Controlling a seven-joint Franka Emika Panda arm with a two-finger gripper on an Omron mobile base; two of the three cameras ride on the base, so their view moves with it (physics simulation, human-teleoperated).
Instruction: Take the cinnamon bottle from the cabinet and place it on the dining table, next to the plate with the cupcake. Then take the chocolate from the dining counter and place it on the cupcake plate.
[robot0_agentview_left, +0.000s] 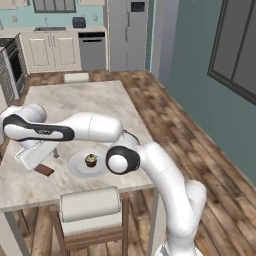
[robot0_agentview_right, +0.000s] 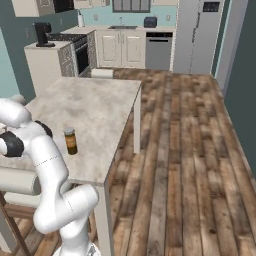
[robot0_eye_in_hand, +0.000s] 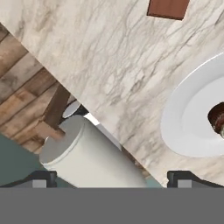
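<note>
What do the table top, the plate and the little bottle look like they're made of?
The table top looks like pale marble or a stone laminate, going by its grey veining and matte finish. The plate seems to be glazed white ceramic, smooth and plain. The cinnamon bottle looks like brown glass or plastic with a grey cap.

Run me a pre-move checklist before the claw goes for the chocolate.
1. Cinnamon bottle upright on the dining table: ok.
2. Bottle next to the cupcake plate: ok.
3. Chocolate lying flat on the table beside the plate: ok.
4. Claw open and empty: ok.
5. Claw lined up over the chocolate: not ok; in the hand view it lies far off at the top edge.
6. Cupcake leaves bare plate for the chocolate: ok.
</note>
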